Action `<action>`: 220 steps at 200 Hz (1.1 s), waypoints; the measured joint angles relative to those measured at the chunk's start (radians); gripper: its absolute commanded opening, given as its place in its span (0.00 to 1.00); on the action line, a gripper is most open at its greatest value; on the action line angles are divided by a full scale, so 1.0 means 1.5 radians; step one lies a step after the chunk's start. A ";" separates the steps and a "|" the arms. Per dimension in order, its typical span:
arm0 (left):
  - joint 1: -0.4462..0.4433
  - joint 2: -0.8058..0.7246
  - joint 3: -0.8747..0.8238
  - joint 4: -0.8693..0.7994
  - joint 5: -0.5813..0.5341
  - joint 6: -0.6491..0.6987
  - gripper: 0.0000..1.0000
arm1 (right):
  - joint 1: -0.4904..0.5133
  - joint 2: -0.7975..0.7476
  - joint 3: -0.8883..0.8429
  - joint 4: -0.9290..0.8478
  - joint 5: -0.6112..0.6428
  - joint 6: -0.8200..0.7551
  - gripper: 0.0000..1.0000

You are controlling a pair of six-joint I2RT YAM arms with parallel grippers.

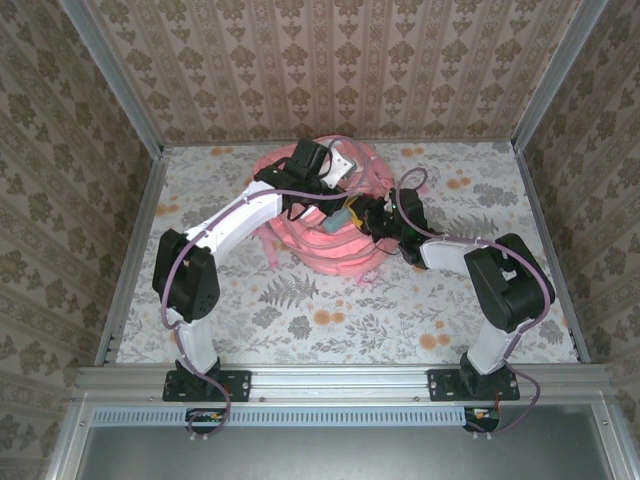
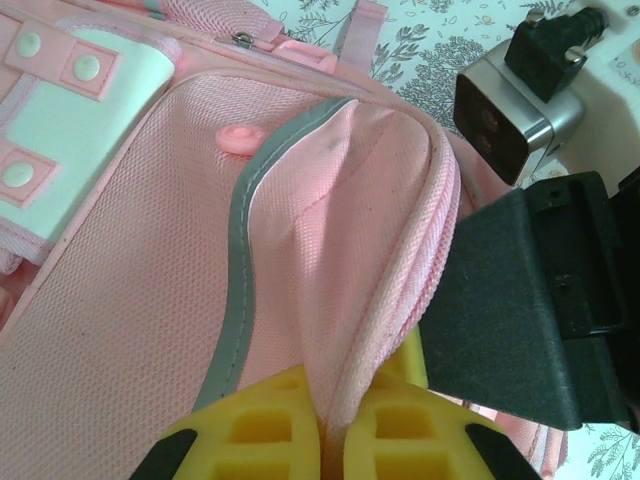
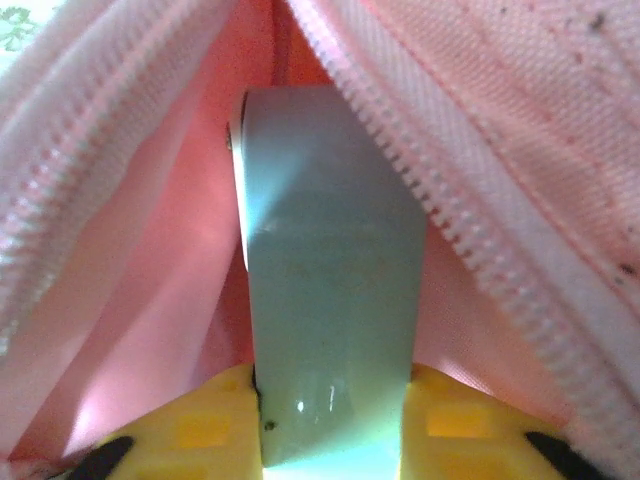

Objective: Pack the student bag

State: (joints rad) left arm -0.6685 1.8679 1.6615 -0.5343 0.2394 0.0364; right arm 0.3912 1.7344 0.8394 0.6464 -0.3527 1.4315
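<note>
**Student bag (image 1: 322, 240) gripped on the table (image 1: 330, 320)**

It lies mid-table, towards the back. The left pincer (image 2: 325, 432) is closed tight on its zip edge (image 2: 440, 230). The right pincer (image 3: 335, 435), inside the opening, clamps a flat grey slab (image 3: 330, 280).

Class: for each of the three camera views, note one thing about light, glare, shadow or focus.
Top view: soft, even light, everything sharp, with little shadow around the bag. Left wrist view: the mesh weave is crisp, with shadow in the fold above the left gripper. Right wrist view: white glare on the near end of the grey item, zip teeth slightly blurred, and light glowing pink through the fabric.
</note>
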 measured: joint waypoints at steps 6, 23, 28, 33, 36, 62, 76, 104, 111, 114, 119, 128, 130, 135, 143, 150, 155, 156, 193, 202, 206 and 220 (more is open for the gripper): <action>0.000 -0.002 0.000 0.000 -0.002 0.000 0.00 | -0.001 0.000 -0.001 0.006 0.001 0.000 0.19; 0.001 -0.010 0.000 -0.001 -0.009 0.000 0.00 | -0.005 -0.002 -0.018 0.044 0.001 -0.003 0.18; 0.001 -0.012 0.000 -0.002 -0.010 0.000 0.00 | -0.005 -0.004 -0.024 0.053 0.002 -0.004 0.18; 0.001 -0.013 0.000 -0.003 -0.011 0.000 0.00 | -0.006 -0.008 -0.032 0.065 0.002 -0.005 0.18; 0.001 -0.014 0.000 -0.003 -0.010 0.000 0.00 | -0.006 -0.010 -0.037 0.072 0.001 -0.005 0.18; -0.001 -0.020 0.000 -0.007 -0.010 0.000 0.00 | -0.013 -0.027 -0.072 0.130 0.004 -0.004 0.17; -0.003 -0.021 0.000 -0.007 -0.010 0.000 0.00 | -0.016 -0.028 -0.084 0.160 0.006 0.004 0.17; -0.003 -0.021 0.000 -0.007 -0.011 0.000 0.00 | -0.021 -0.027 -0.098 0.215 0.014 0.021 0.17; -0.003 -0.021 0.000 -0.008 -0.010 0.000 0.00 | -0.022 -0.027 -0.098 0.235 0.019 0.026 0.17; -0.003 -0.021 0.000 -0.008 -0.010 0.000 0.00 | -0.023 -0.027 -0.098 0.243 0.019 0.028 0.17; -0.003 -0.021 0.000 -0.008 -0.010 0.000 0.00 | -0.024 -0.027 -0.097 0.258 0.022 0.031 0.17; -0.003 -0.021 0.000 -0.008 -0.009 0.000 0.00 | -0.025 -0.026 -0.094 0.276 0.023 0.038 0.17; -0.003 -0.021 0.000 -0.008 -0.008 0.000 0.00 | -0.025 -0.025 -0.093 0.280 0.023 0.040 0.17; -0.003 -0.021 0.000 -0.008 -0.008 0.000 0.00 | -0.025 -0.023 -0.091 0.287 0.024 0.042 0.17; -0.003 -0.021 0.000 -0.007 -0.007 0.000 0.00 | -0.025 -0.017 -0.087 0.297 0.024 0.047 0.16; -0.003 -0.021 0.001 -0.007 -0.007 0.000 0.00 | -0.025 -0.012 -0.084 0.299 0.024 0.049 0.17; -0.003 -0.021 0.001 -0.007 -0.008 0.000 0.00 | -0.025 -0.009 -0.083 0.297 0.023 0.051 0.18; -0.003 -0.021 0.001 -0.007 -0.008 0.000 0.00 | -0.025 -0.008 -0.082 0.296 0.023 0.051 0.18; -0.003 -0.021 0.001 -0.008 -0.008 0.000 0.00 | -0.022 -0.012 -0.075 0.228 0.024 0.027 0.24; -0.003 -0.021 0.001 -0.008 -0.008 0.000 0.00 | -0.022 -0.024 -0.075 0.193 0.026 0.015 0.28; -0.003 -0.021 0.001 -0.008 -0.008 0.000 0.00 | -0.022 -0.031 -0.075 0.178 0.027 0.008 0.29; -0.003 -0.021 0.001 -0.008 -0.008 0.000 0.00 | -0.022 -0.064 -0.074 0.116 0.032 -0.016 0.36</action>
State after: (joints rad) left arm -0.6735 1.8370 1.6623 -0.5465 0.2268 0.0368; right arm 0.3576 1.6390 0.7280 0.8204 -0.3042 1.4082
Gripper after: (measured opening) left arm 0.079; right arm 0.305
